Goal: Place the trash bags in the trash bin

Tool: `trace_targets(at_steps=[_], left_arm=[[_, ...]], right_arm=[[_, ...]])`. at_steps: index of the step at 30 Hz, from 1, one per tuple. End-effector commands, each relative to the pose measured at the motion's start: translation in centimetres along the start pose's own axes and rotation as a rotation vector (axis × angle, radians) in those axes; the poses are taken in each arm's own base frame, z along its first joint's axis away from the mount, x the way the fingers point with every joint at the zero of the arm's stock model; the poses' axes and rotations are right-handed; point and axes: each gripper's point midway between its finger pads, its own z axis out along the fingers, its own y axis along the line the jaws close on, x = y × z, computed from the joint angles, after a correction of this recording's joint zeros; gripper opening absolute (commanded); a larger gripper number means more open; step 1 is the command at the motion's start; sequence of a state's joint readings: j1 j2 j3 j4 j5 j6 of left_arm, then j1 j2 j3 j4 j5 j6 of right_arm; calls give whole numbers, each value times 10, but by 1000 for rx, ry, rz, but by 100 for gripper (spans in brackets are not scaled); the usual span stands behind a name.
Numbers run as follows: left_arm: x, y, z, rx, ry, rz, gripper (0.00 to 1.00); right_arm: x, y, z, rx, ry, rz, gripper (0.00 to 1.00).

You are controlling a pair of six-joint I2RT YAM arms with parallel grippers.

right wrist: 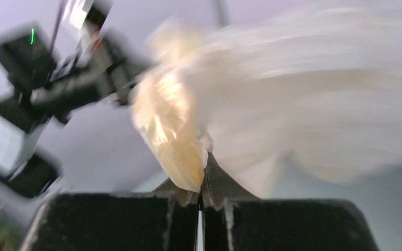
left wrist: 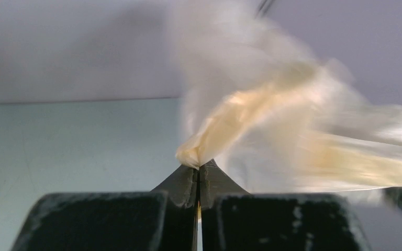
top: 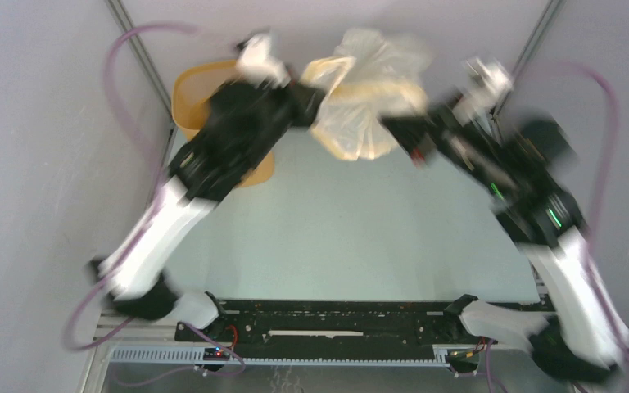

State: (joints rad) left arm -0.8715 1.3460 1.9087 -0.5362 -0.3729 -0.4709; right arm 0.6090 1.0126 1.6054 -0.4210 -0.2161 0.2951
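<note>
The translucent cream trash bag [top: 368, 94] hangs in the air at the back middle, stretched between both grippers and blurred. My left gripper [top: 311, 97] is shut on the bag's left edge; in the left wrist view the bag [left wrist: 272, 120] fans out from the pinched fingertips of the left gripper [left wrist: 199, 166]. My right gripper [top: 393, 127] is shut on the bag's right side; in the right wrist view the bag [right wrist: 251, 99] rises from the closed right gripper [right wrist: 203, 175]. The yellow-orange trash bin [top: 190, 92] stands at the back left, mostly hidden under my left arm.
A grey wall and metal frame posts [top: 139, 49] close the back and sides. The left arm [right wrist: 42, 89] shows blurred in the right wrist view. A black rail [top: 336, 319] runs along the near edge between the arm bases.
</note>
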Motion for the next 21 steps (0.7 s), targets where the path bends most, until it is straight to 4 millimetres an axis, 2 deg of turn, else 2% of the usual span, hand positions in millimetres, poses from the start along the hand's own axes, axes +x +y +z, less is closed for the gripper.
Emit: trace_targets(at_steps=[1,2,3,4,6,7,9,11,12,13,15,16,18,19,21], left_arm=[[91,140,-9,-317,68,-40,0],[158,174,-6,-393,253,-25,0],[199,191,-9,-426,374,-24,0],[231,202,-15,-447,467,-23,0],[273,208,-26,-436,586,-46,0],[285,209,-30,-428,615,-64,0],[293,203,-33,-388,637,-91,0],[279,191,-29,-353,619,-109,0],[265,180,-23,-314,596,-112,0],[248,168,-17,-276,573,-109,0],[200,139,-4,-204,517,-89,0],[172,124,2,-172,485,-73,0],[111,91,7,-102,392,-50,0],[76,74,6,-61,325,-42,0],[17,50,-3,-15,195,-28,0]], right_arm=[[103,-113,-16,357,58,-96,0],[147,-132,-19,387,198,-72,0],[190,-148,-24,412,336,-29,0],[226,-158,-32,431,447,16,0],[285,-163,-48,444,625,83,0],[305,-163,-57,455,683,109,0],[326,-158,-65,451,738,177,0],[325,-152,-60,421,727,219,0],[319,-149,-54,406,709,225,0],[307,-148,-48,397,686,226,0],[273,-146,-33,387,633,222,0],[253,-145,-27,387,610,223,0],[201,-141,-12,374,550,228,0],[159,-133,-3,358,483,202,0],[97,-121,0,366,386,129,0]])
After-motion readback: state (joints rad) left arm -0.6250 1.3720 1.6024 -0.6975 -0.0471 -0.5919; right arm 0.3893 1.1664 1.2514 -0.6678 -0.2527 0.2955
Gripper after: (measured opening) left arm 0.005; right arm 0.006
